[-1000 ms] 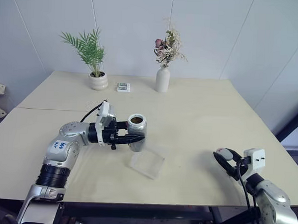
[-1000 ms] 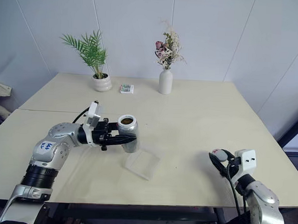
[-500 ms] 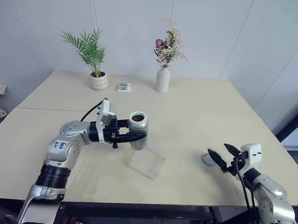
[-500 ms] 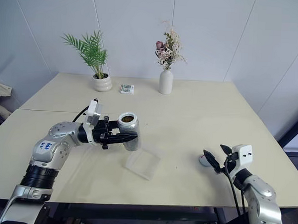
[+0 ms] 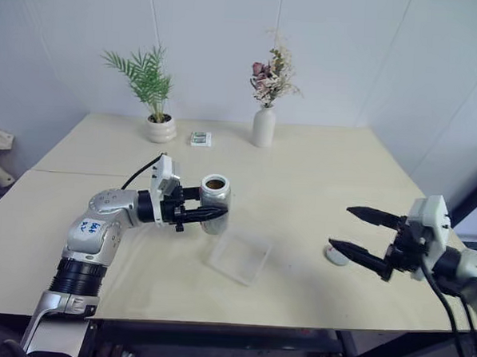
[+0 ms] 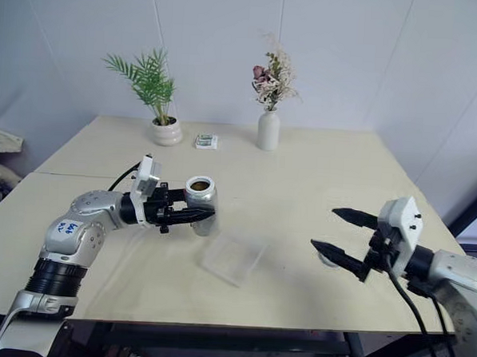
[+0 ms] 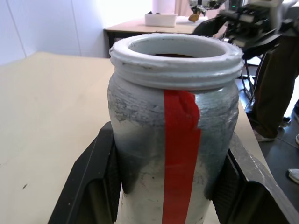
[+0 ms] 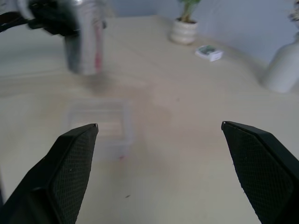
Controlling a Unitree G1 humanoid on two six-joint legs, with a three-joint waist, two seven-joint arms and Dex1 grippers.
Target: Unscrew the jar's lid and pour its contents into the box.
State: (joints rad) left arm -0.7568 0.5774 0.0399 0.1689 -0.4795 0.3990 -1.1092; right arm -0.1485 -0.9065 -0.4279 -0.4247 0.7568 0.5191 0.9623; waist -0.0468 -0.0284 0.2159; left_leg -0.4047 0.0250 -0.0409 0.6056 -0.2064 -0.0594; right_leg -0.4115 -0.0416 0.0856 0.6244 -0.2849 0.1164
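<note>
Silver left arm is reaching level, its tool (image 5: 207, 215) squeezing the open jar (image 5: 215, 201) with a red stripe; right tool (image 5: 362, 233) is gaping wide above the bench (image 5: 303, 174)

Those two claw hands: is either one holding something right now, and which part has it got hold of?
The left tool grips the open jar around its body, below the rim. The right tool is open and holds nothing; the lid lies on the table.

Head pair overlooks table (image 5: 318, 183), wrist cameras close, facing across it
</note>
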